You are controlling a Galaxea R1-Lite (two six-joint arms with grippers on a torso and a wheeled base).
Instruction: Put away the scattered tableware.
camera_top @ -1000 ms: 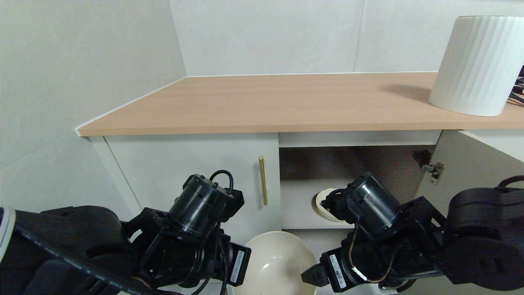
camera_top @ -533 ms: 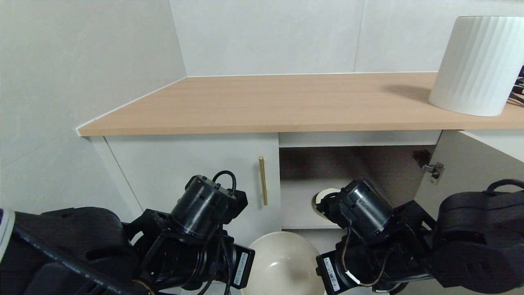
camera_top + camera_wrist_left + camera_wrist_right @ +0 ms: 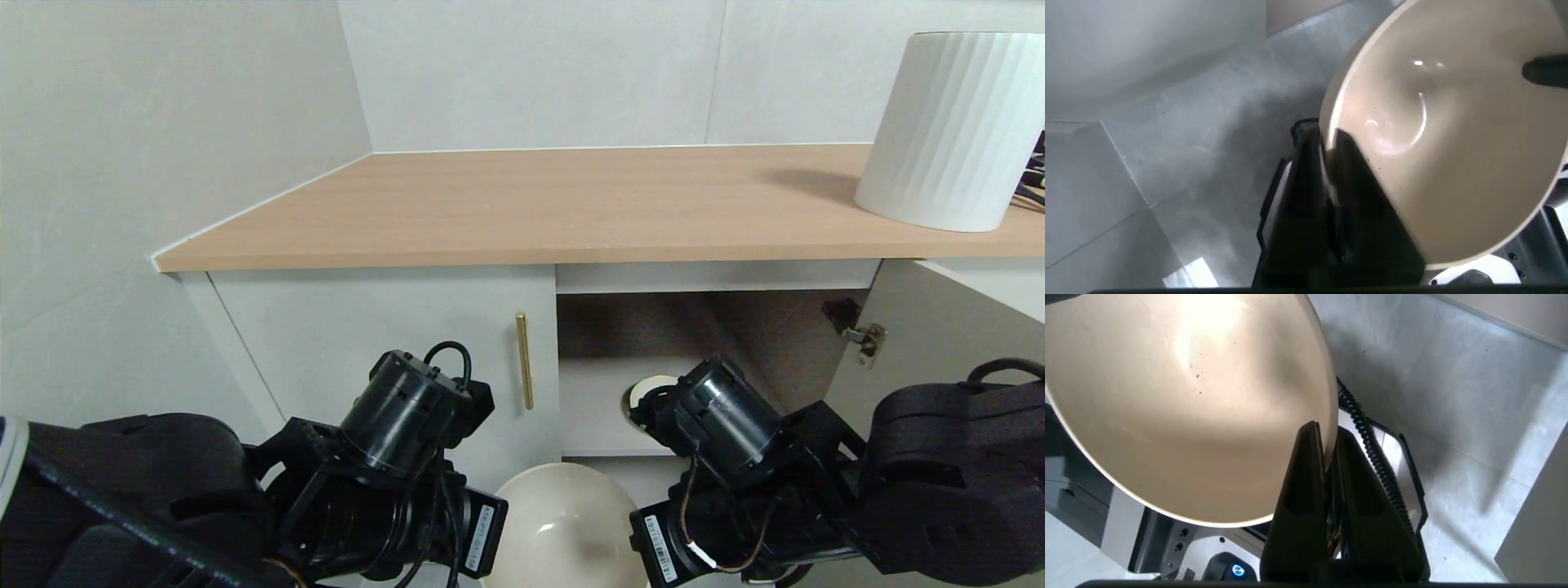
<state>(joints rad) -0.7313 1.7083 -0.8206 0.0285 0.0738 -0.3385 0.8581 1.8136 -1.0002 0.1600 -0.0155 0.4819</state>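
Note:
A cream bowl (image 3: pixel 559 523) hangs in front of the cabinet, low between my two arms. In the left wrist view the bowl (image 3: pixel 1454 122) has its rim pinched by my left gripper (image 3: pixel 1331 159), which is shut on it. On the opposite rim of the bowl (image 3: pixel 1184 400) my right gripper (image 3: pixel 1323 437) is shut too, one finger on each side of the wall. In the head view the left gripper (image 3: pixel 490 531) and right gripper (image 3: pixel 641 531) flank the bowl. A white round dish (image 3: pixel 649 390) sits on the cabinet shelf, partly hidden behind my right wrist.
The right cabinet door (image 3: pixel 939 327) stands open and shows a pale shelf (image 3: pixel 596 408). The left door (image 3: pixel 384 327) with its brass handle (image 3: pixel 524 359) is closed. A ribbed white container (image 3: pixel 955 131) stands on the wooden countertop (image 3: pixel 571 204). Walls close in on the left and behind.
My right gripper has closed on the bowl's rim. The left arm and the bowl have barely shifted.

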